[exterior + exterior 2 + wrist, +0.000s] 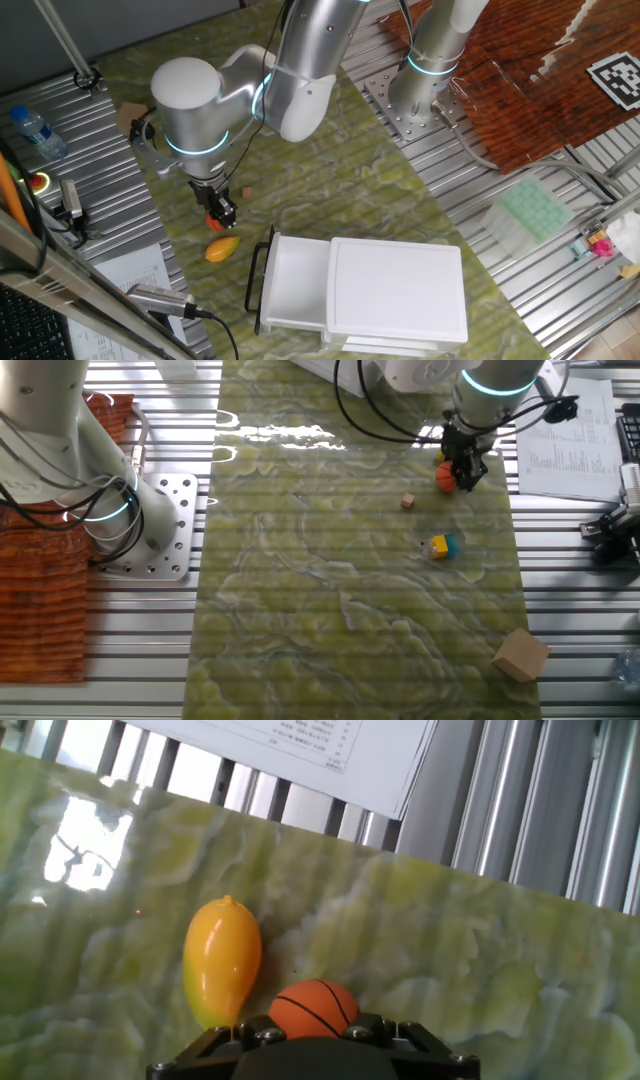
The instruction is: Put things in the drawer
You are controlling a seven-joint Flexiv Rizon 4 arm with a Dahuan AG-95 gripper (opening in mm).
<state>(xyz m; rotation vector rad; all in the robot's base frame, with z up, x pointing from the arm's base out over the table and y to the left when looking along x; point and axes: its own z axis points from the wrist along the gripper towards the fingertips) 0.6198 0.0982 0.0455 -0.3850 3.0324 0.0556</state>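
Arm bent low, left of frame | claw [220, 212] pointing down at counter [400, 200] | closed around orange ball [315, 1009], beside mango [222, 961]

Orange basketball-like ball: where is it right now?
The orange basketball-like ball sits between the gripper fingers, just beside the yellow-orange mango-shaped fruit, left of the open white drawer in one fixed view.

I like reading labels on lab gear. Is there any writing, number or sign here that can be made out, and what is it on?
Printed sheets: lines of text, too small to read.
Black-and-white square marker: a pattern, no words.
Water bottle: label blurred.
Nothing else carries legible text.
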